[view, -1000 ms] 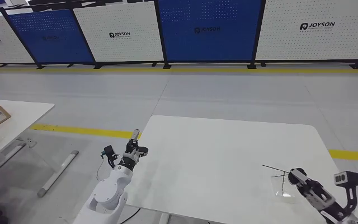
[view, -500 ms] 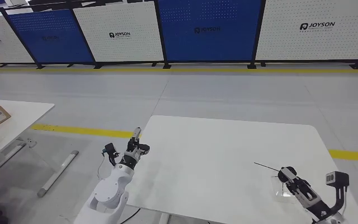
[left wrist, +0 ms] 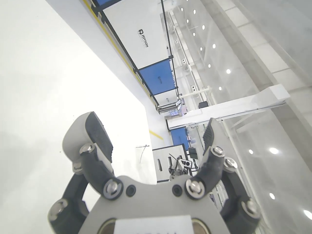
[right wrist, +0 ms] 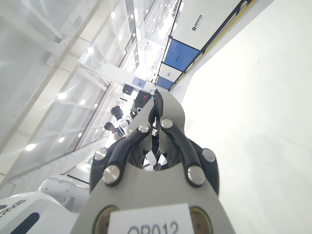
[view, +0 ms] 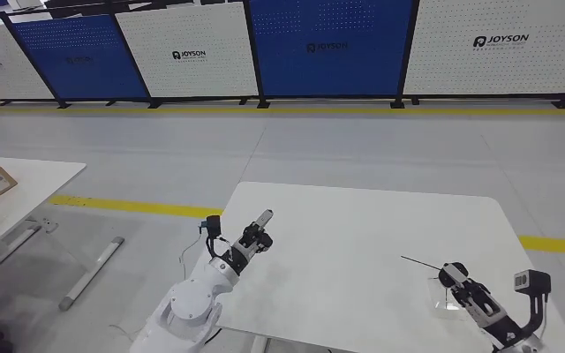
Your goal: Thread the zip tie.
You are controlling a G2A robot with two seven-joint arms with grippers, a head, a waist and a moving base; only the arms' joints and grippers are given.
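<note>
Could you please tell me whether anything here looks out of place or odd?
Nothing looks spilled or damaged. The one oddity: the zip tie juts out from the shut right gripper near the table's right edge, while the open left gripper is over the opposite edge, far from it.

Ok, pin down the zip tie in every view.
Top view: zip tie, a thin black line sticking out of the right gripper.
Left wrist view: zip tie, tiny dark line near the white table's edge.
Right wrist view: hidden by that shut gripper.
Shared landmark: the white table.
</note>
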